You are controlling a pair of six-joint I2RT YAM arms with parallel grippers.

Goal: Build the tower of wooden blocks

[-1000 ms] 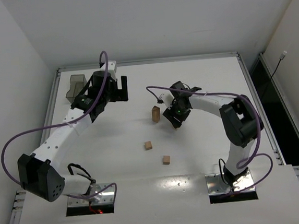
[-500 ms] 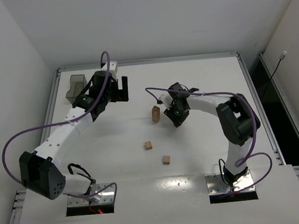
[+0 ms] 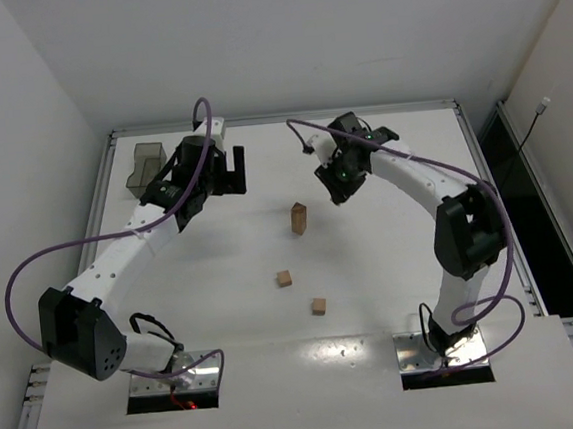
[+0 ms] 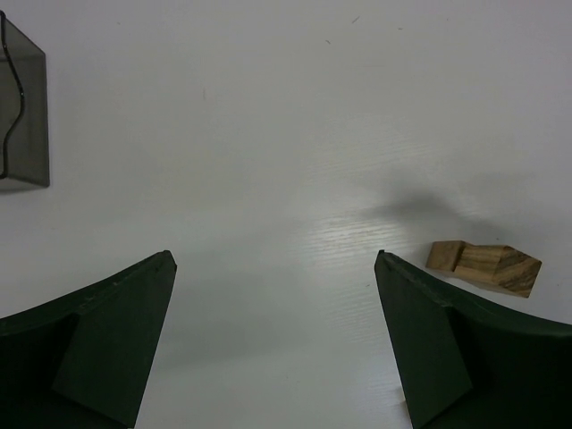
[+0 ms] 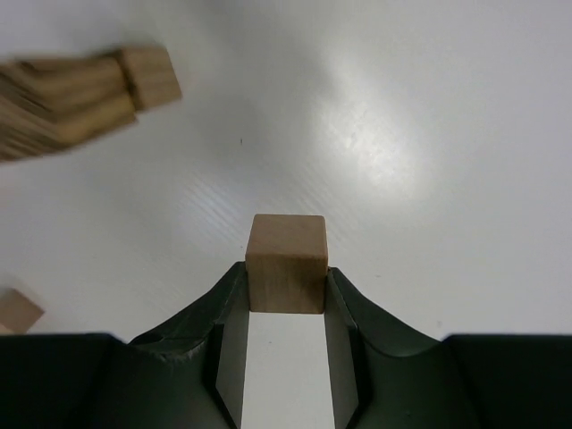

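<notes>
Right wrist: right hand (image 5: 286,284) clenched on 1 wood block (image 5: 286,262), above the tabletop (image 5: 429,134).
Left wrist: left hand (image 4: 277,308) released, fingers wide (nothing between them).
Tower (image 3: 299,217): upright mid-tabletop, apart from both hands.
Loose blocks (image 3: 285,278): 2, nearer the arm bases, apart from each other.

Tower: tan column (image 3: 299,217), one cube wide, upright mid-table, standing alone.
Held block: plain tan cube (image 5: 286,264), pinched squarely in my right gripper (image 5: 286,290), off the table, beyond and right of the tower.
Mid block (image 3: 285,278): flat on the table, nearer than the tower.
Near block (image 3: 319,306): flat, apart from it, nearest my bases.
</notes>
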